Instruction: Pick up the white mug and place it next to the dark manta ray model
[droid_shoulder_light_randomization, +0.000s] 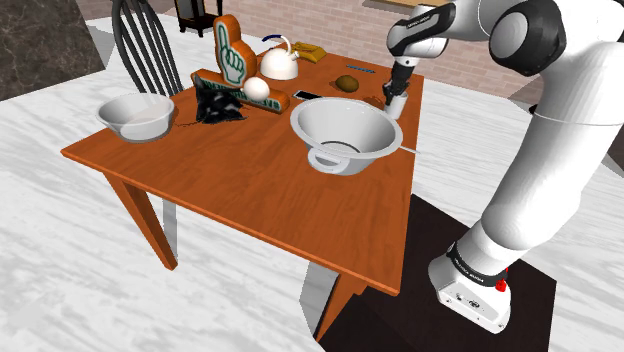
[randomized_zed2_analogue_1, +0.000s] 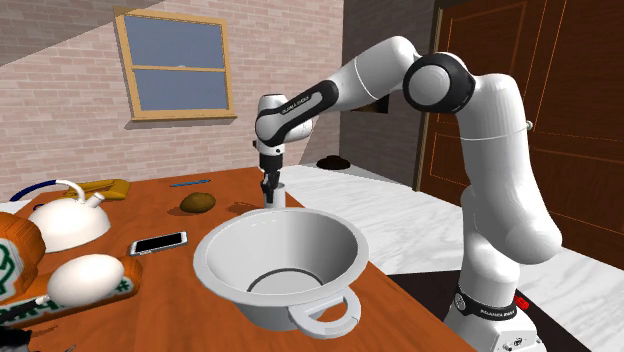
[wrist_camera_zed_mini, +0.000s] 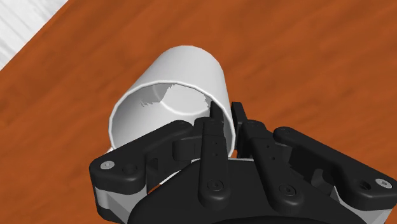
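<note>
The white mug is in view beyond the big bowl (randomized_zed2_analogue_1: 290, 262); the dark model (droid_shoulder_light_randomization: 218, 105) is plain to see.

Shoulder view. Upper right: my gripper (droid_shoulder_light_randomization: 396, 97), clasping the white mug (droid_shoulder_light_randomization: 394, 106) near the table (droid_shoulder_light_randomization: 230, 200) edge. Centre: the large white bowl (droid_shoulder_light_randomization: 345, 135) stands between me and the dark manta ray model (droid_shoulder_light_randomization: 218, 108). A phone (droid_shoulder_light_randomization: 307, 96) lies just above that bowl in frame. An egg (droid_shoulder_light_randomization: 257, 89) and a small bowl (droid_shoulder_light_randomization: 137, 117) flank the model; bare tabletop lies open across the frame's lower centre.
</note>
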